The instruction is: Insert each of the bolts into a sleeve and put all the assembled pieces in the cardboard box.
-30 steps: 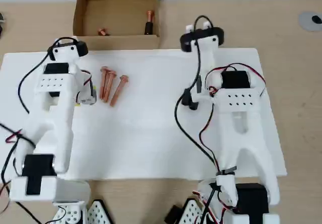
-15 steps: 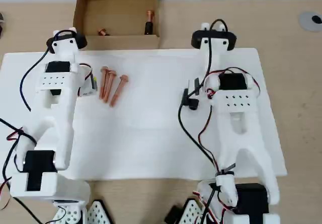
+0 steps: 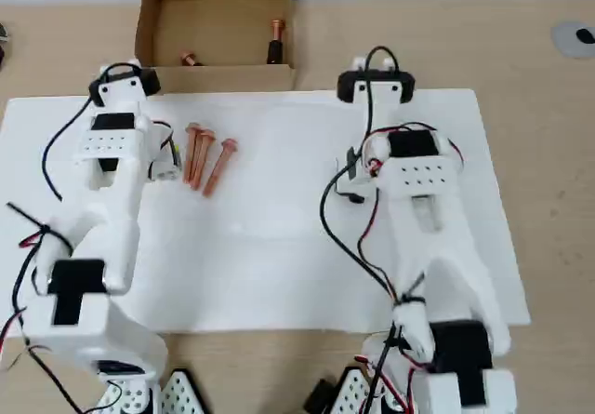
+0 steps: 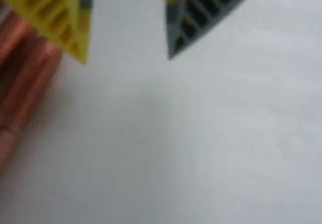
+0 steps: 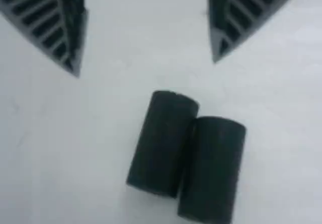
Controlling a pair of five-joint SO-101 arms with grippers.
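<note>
Three copper bolts lie side by side on the white mat, and their shafts show beside my left gripper. My left gripper hovers open just left of them, holding nothing. Two black sleeves lie side by side on the mat, just below my open right gripper, which sits mid-mat. The cardboard box at the back holds a bolt in a black sleeve and a small copper piece.
The mat's middle and front are bare between the two arms. Cables hang off both arms. A grey disc sits on the wooden table at the back right.
The right arm's wrist swung right and then back left, drawing slightly nearer. The left arm's wrist shifted a little toward the back. Bolts and sleeves stayed where they were.
</note>
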